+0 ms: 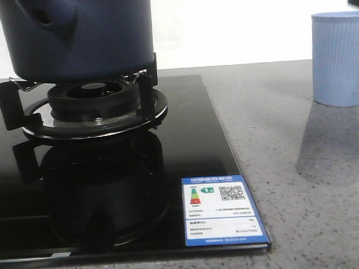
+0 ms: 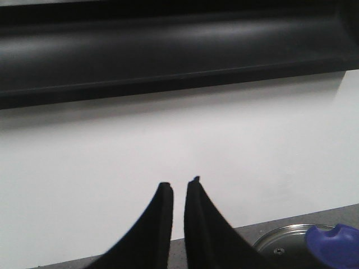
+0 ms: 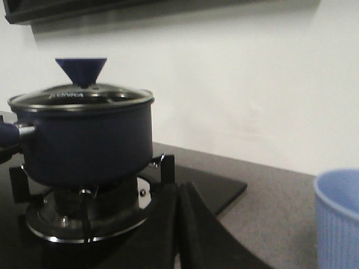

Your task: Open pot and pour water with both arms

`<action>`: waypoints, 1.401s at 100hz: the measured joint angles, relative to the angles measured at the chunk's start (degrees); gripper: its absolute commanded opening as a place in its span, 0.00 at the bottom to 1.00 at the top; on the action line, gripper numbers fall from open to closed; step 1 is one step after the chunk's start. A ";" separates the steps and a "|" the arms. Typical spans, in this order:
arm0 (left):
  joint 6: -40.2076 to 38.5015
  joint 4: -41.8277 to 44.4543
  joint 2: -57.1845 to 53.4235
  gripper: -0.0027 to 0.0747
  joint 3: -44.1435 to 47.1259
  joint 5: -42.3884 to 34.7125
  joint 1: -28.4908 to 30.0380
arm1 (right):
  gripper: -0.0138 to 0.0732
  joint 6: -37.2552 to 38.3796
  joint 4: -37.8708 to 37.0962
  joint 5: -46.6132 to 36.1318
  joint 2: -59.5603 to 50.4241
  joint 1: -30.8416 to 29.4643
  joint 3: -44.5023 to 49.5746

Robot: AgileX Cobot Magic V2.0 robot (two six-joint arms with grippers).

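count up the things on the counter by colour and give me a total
Dark navy: 1, the round matte pot with its glass lid
Light blue: 1, the ribbed cup
Black: 1, the glass gas hob
Total: 3

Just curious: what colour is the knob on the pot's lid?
Dark blue knob; clearest in the right wrist view.

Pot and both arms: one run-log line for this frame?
pot: on burner | lid: on | left gripper: shut, empty | right gripper: shut, empty | cup: upright
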 measured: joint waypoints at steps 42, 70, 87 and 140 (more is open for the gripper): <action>0.00 0.83 -8.90 0.01 9.11 -7.03 0.00 | 0.09 4.64 -0.60 28.01 -13.39 2.40 -16.18; 0.00 -5.41 -21.56 0.01 22.52 -9.83 0.00 | 0.09 4.24 -2.55 34.37 -33.92 2.52 -5.16; 0.00 -8.26 -31.67 0.01 30.64 -8.22 0.00 | 0.09 4.15 -2.69 38.41 -44.06 2.52 2.26; 0.00 -8.99 -39.60 0.01 37.15 -4.73 0.00 | 0.09 3.98 -2.73 39.17 -48.33 2.52 5.40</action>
